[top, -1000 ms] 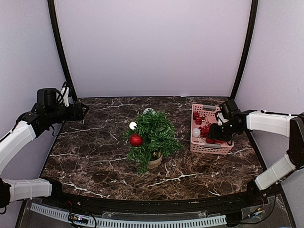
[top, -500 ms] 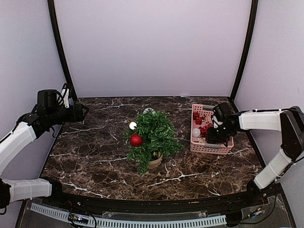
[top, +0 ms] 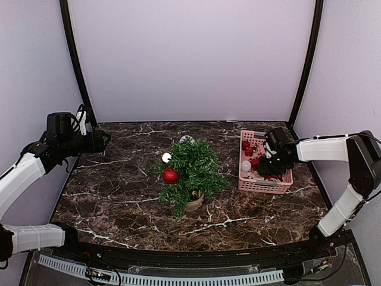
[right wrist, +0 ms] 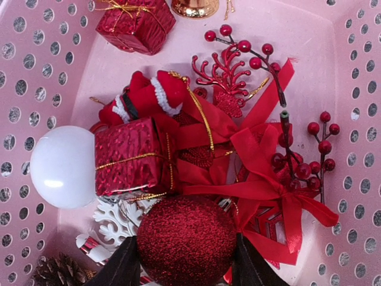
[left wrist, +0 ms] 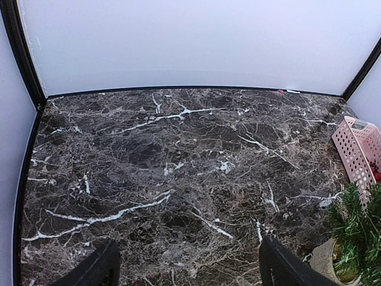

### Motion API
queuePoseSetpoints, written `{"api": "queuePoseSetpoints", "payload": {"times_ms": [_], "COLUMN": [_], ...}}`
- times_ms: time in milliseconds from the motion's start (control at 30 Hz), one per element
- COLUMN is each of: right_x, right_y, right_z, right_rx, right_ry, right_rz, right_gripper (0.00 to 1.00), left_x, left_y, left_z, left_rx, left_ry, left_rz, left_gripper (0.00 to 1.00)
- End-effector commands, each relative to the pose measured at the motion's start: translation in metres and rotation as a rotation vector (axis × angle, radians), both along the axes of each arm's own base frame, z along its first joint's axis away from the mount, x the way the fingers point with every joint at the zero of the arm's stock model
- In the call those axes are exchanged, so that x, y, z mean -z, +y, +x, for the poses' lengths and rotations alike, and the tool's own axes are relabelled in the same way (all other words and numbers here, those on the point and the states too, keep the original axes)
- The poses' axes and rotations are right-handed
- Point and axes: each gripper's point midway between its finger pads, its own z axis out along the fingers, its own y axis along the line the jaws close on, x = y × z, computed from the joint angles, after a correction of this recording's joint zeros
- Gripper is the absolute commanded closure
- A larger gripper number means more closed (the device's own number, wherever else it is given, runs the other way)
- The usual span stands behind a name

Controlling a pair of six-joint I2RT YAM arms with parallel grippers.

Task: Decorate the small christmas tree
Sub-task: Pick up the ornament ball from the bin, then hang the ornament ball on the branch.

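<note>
The small christmas tree [top: 191, 168] stands mid-table on its tan base, with a red ball [top: 171, 175] and a white ball [top: 166, 157] hanging on its left side; its edge shows in the left wrist view [left wrist: 359, 229]. The pink basket [top: 266, 186] of ornaments sits to its right. My right gripper [top: 265, 167] reaches down into the basket. In the right wrist view my right gripper [right wrist: 186, 262] has its fingers pressed on both sides of a red glitter ball [right wrist: 186, 238]. My left gripper [top: 106, 140] is open and empty above the table's far left, and it also shows in the left wrist view [left wrist: 187, 271].
In the basket [right wrist: 36, 71] lie a white ball [right wrist: 62, 167], red gift boxes [right wrist: 128, 158], a Santa figure [right wrist: 146, 98], a red bow [right wrist: 262, 173], berry sprigs [right wrist: 321, 143], a white snowflake [right wrist: 116, 223] and a pine cone [right wrist: 56, 271]. Walls close the table's sides and back.
My right gripper has moved left from the basket's right side to over its middle and lower among the ornaments. The left arm and the tree have not moved.
</note>
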Motion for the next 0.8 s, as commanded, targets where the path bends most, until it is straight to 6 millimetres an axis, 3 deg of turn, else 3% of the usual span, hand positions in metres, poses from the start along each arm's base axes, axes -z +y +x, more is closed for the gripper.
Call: {"api": "queuePoseSetpoints", "payload": {"times_ms": [0,200,400,600,767], "right_x": [-0.031,-0.08,-0.128,-0.176,-0.209], "right_y": [0.003,0.003,0.014,0.042,0.075], "right_z": [0.01,0.002,-0.015,-0.039,-0.07], "right_rx": [0.009,0.012,-0.034,-0.161,-0.305], "right_ry": [-0.098,-0.173,-0.231,-0.261,-0.24], "right_rz": [0.021,0.079,0.196,0.384,0.575], "right_gripper": [0.61,0.61,0.62,0.62,0.63], "left_x": [-0.003,-0.007,-0.014,-0.028,-0.046], "left_y": [0.004,0.0,-0.015,-0.039,-0.078], "left_z": [-0.001,-0.002,-0.008,-0.025,-0.056], "left_rx": [-0.015,0.004,0.095,0.204,0.319], "left_ry": [-0.022,-0.038,-0.068,-0.105,-0.128], "left_rz": [-0.003,-0.011,-0.052,-0.124,-0.233], "left_gripper": [0.17,0.17,0.17,0.18,0.18]}}
